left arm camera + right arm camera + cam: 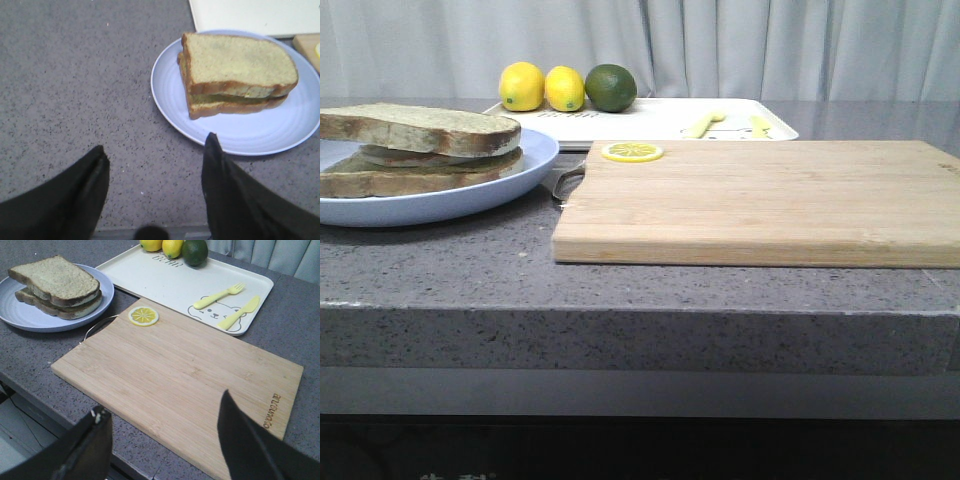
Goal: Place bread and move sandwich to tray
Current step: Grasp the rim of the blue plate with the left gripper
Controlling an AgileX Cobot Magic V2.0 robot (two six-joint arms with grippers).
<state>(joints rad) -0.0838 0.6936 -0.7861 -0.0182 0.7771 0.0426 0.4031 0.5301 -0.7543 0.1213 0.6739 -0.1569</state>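
Sitting at the far left of the counter (620, 290), the sandwich (420, 150) rests on a light-blue plate (510, 180), its top slice of bread (240, 60) laid over the lower one. The left gripper (156, 165) hangs above the counter just beside the plate, jaws wide apart and holding nothing. A cutting board (760, 200) lies to the right with a lemon slice (631, 152) on its far left corner. Behind it, the tray (165, 280) carries two lemons (542, 87) and an avocado (611, 87). The right gripper (165, 432) hovers over the board's edge, spread open, empty.
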